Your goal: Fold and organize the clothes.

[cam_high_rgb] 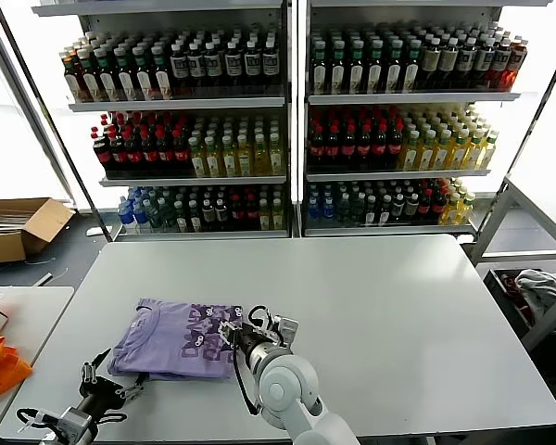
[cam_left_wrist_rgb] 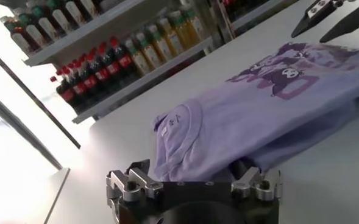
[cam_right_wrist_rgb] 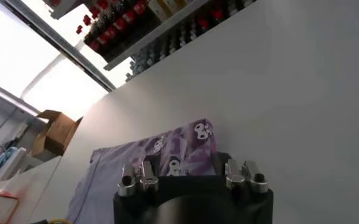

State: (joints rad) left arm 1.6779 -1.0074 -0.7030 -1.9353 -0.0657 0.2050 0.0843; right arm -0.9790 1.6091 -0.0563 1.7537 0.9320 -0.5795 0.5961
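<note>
The lavender T-shirt [cam_high_rgb: 176, 338] lies folded on the white table [cam_high_rgb: 380, 315], its dark purple and white print facing up toward the right side. My left gripper [cam_high_rgb: 111, 380] sits low at the shirt's near left corner, open, with the thick folded edge [cam_left_wrist_rgb: 228, 140] just ahead of its wide jaws [cam_left_wrist_rgb: 194, 169]. My right gripper [cam_high_rgb: 242, 336] is at the shirt's right edge, over the print [cam_right_wrist_rgb: 173, 149]. Its fingers [cam_right_wrist_rgb: 188, 169] stand apart with the printed edge between them. In the left wrist view the right gripper [cam_left_wrist_rgb: 333, 19] shows over the shirt's far side.
Shelves of bottles [cam_high_rgb: 296, 139] stand behind the table. A low side table [cam_high_rgb: 32, 311] at the left carries an orange cloth [cam_high_rgb: 0, 363]. A cardboard box [cam_high_rgb: 23, 227] lies on the floor at far left. A grey-white cloth pile [cam_high_rgb: 540, 286] sits at the right.
</note>
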